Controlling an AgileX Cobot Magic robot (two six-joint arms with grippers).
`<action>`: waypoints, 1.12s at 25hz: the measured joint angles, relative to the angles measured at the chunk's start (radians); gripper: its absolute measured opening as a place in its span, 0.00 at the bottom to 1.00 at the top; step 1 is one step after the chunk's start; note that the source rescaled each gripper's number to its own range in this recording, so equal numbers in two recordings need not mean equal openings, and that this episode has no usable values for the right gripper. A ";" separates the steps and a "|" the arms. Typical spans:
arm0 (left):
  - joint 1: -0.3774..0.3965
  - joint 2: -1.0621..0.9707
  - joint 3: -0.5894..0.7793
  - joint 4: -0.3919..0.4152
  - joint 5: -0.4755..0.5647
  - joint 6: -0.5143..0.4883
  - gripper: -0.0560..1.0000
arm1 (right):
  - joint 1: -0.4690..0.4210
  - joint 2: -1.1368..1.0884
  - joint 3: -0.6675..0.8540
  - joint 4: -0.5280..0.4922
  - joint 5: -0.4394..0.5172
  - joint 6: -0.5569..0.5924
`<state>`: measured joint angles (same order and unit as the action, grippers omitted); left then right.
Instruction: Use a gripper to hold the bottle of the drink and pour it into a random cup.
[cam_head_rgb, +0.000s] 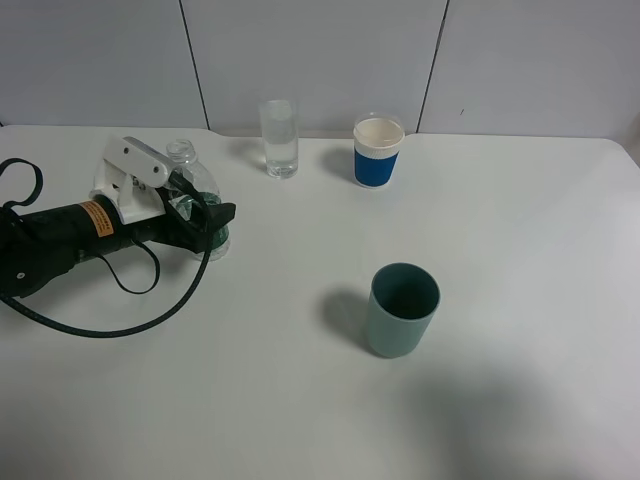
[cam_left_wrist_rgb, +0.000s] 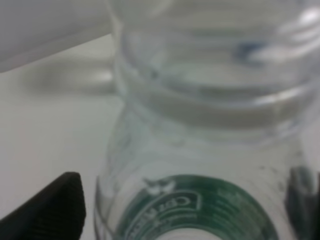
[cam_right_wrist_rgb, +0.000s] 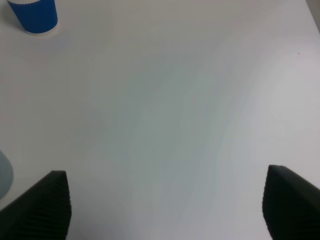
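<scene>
Bottle of the drink (cam_head_rgb: 196, 195) stands upright at about nine o'clock on the white worktop (cam_head_rgb: 500, 250), between the jaws of the left gripper (cam_head_rgb: 190, 215); whether they press it cannot be told. The right gripper (cam_right_wrist_rgb: 165, 210) hangs spread over bare worktop. Clear cup (cam_head_rgb: 279, 138) stands at twelve o'clock near the far edge, open surface between

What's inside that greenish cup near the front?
The grey-green cup looks dark inside; nothing shows above its rim. Its bottom is shadowed and partly hidden by its near wall, so contents are unclear.
</scene>
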<state>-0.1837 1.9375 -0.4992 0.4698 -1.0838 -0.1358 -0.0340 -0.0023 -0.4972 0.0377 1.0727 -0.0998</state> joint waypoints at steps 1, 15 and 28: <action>0.000 0.000 0.000 0.000 0.000 0.000 0.61 | 0.000 0.000 0.000 0.000 0.000 0.000; 0.000 -0.102 0.002 0.000 0.035 0.000 0.61 | 0.000 0.000 0.000 0.000 0.000 0.000; 0.000 -0.352 0.225 -0.170 0.090 0.000 0.61 | 0.000 0.000 0.000 0.000 0.000 0.000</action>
<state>-0.1837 1.5854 -0.2740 0.2995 -0.9937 -0.1359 -0.0340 -0.0023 -0.4972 0.0377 1.0727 -0.0998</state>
